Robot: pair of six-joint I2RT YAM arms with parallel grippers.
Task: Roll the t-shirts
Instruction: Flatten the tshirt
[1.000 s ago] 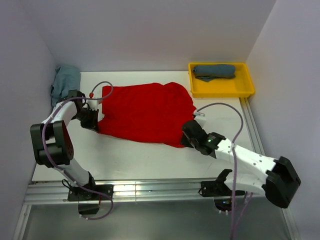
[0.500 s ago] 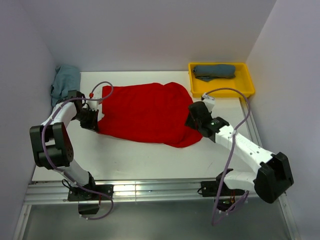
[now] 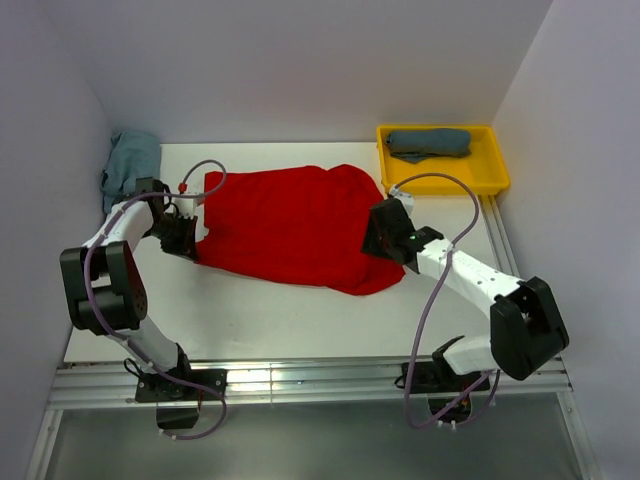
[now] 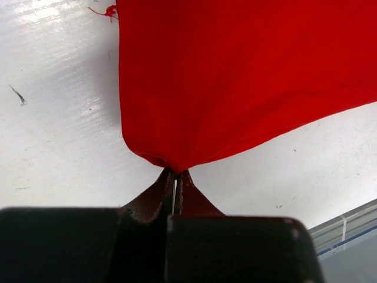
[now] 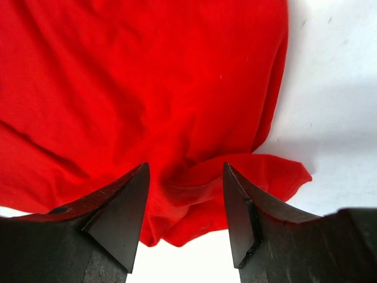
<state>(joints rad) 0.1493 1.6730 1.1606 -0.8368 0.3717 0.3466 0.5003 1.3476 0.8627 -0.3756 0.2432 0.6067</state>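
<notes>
Moved: our right gripper [image 3: 385,230] has swung from the near right corner of the red shirt [image 3: 295,225] up to its right edge, and that corner now lies bunched.
Red shirt: it lies spread across the middle of the table [image 3: 280,320], mostly flat, with a rumpled fold at the near right hem.
Left gripper [image 4: 175,183]: we have it clamped tight on the shirt's near left corner, the cloth drawn to a point between the fingers.
Right gripper: its fingers stand wide apart with nothing in them, poised over the folded hem.
Step in hand: we judge that we are squaring the shirt up before rolling.
Doing it well: we should keep the left pinch firm as an anchor, come down on the loose fold, take only the top layer of the edge, then pull gently outward so the hem lies flat without dragging the whole shirt.
Other shirts: the blue shirt [image 3: 430,143] sits in the yellow tray [image 3: 495,180] at the far right; the teal shirt [image 3: 130,165] is heaped at the far left corner.
</notes>
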